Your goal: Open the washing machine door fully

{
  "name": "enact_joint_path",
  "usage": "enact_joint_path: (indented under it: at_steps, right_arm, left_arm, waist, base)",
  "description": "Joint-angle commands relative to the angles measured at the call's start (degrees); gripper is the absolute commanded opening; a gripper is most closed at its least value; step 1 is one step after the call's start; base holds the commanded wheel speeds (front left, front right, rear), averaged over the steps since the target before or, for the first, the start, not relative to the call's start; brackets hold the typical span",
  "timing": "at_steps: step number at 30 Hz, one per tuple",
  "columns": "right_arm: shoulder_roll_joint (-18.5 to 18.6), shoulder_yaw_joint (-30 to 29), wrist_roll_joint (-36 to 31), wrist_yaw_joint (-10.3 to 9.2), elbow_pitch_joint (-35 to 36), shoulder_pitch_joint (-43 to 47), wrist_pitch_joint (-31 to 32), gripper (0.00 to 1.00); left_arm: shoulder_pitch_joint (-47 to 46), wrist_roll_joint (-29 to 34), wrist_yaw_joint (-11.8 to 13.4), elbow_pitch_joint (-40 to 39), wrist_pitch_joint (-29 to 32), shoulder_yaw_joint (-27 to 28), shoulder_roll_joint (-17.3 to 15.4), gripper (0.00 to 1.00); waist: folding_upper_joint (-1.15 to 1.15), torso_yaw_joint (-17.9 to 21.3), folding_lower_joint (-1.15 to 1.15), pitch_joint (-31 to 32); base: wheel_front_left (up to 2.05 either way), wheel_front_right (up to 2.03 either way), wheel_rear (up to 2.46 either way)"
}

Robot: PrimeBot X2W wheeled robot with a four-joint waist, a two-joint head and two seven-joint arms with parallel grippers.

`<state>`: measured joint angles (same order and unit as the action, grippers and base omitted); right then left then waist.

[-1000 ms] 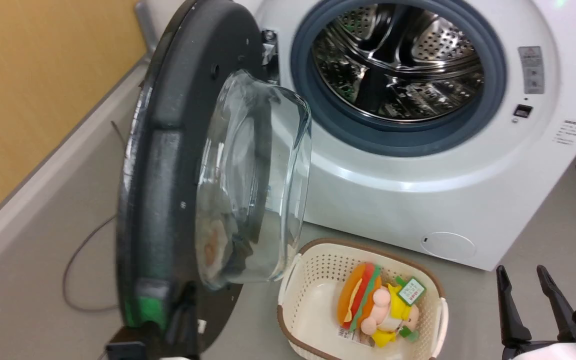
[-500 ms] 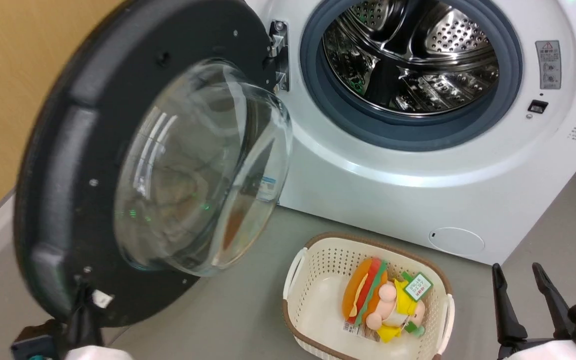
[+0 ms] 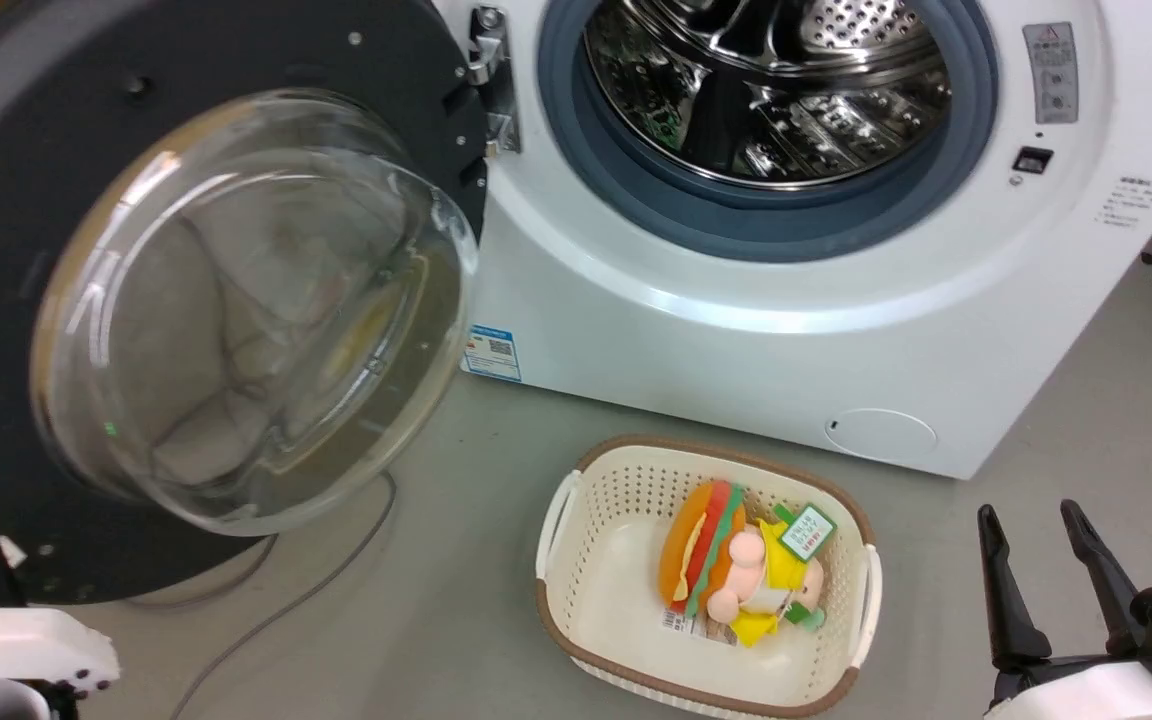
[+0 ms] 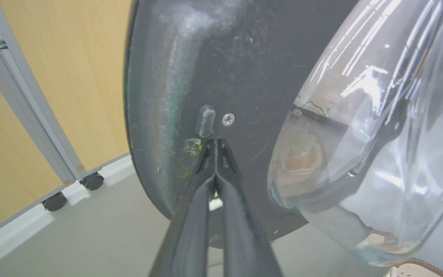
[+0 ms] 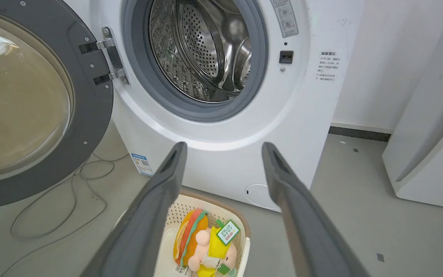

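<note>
My left claw point(image 4: 215, 143) is clenched. Its two long dark fingers are pressed together with nothing between them, and the tips touch the matte black back of the very large round washing machine door point(image 4: 244, 57). A small peg and a silver screw point(image 4: 228, 119) sit just beyond those tips. The door's clear domed glass bowl point(image 3: 236, 300) bulges out to the right of this claw. The door stands swung wide on its metal hinge point(image 3: 491, 80), well clear of the big white front-loading washing machine point(image 3: 736, 350). The machine's grey gasket and perforated steel drum point(image 3: 766, 90) are exposed. A cream perforated plastic basket point(image 3: 626, 485) with a brown rim sits on the grey floor point(image 3: 456, 620), to the left of my right claw point(image 3: 1028, 515), and holds a plush burger toy point(image 3: 701, 560). The right claw is released, its fingers spread and touching nothing.
</note>
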<state>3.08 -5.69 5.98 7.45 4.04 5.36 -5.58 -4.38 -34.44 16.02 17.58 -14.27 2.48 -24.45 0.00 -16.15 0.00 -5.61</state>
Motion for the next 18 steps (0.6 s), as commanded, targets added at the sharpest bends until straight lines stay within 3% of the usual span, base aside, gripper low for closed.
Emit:
enact_joint_path:
  at_steps: [1, 11, 18]
  right_arm:
    - [-0.2, -0.13, -0.19, 0.03, 0.25, -0.87, 0.24, 1.0]
    - [-0.2, -0.15, 0.05, 0.03, -0.37, -1.14, -0.1, 1.0]
    - [-0.2, 0.34, 0.85, 0.03, -2.26, -0.74, -1.17, 1.0]
  left_arm:
    - [-1.54, 0.18, -0.57, 1.59, -0.47, 0.67, -0.58, 0.0]
    - [-3.75, 4.15, -3.47, 6.59, -0.71, 6.33, -0.96, 0.0]
    - [2.66, 6.85, -3.97, 1.08, -0.72, 8.77, 3.7, 0.0]
  waist:
    - [0.0, 0.55, 0.0, -0.39]
    - [0.0, 2.17, 0.0, -0.68]
    - [0.0, 3.01, 0.0, 2.05]
  base:
    - [0.0, 0.0, 0.0]
    - [0.0, 0.0, 0.0]
    - [0.0, 0.0, 0.0]
